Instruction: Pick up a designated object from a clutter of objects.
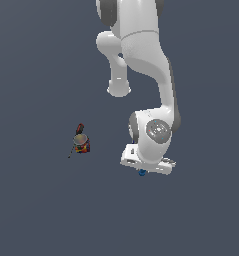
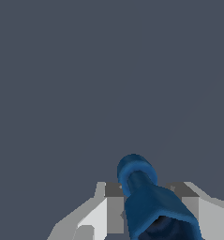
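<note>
A: What takes up most of the exterior view?

B: The white arm (image 1: 141,75), reaching down from the top edge over the plain dark grey surface (image 1: 36,210). Its wrist ends in the tool (image 1: 142,172), which points downward.

A: Is the tool grasping anything?

B: Yes. In the wrist view the tool (image 2: 146,206) has its two light grey fingers (image 2: 114,206) pressed against either side of the blue spool-like piece (image 2: 146,197), clenched on it. The piece sticks out past the fingertips, with a rounded wider end farthest from the camera.

A: And from outside?

B: Only a small bit of the blue piece (image 1: 142,172) peeks out under the hand. I cannot tell whether it touches the surface or hangs above it.

A: Anything else?

B: Well apart, toward the exterior view's left, stands the red multicoloured can (image 1: 81,143), with a thin stick (image 1: 71,151) slanting down beside it and something dark red just behind it, too small to identify.
</note>
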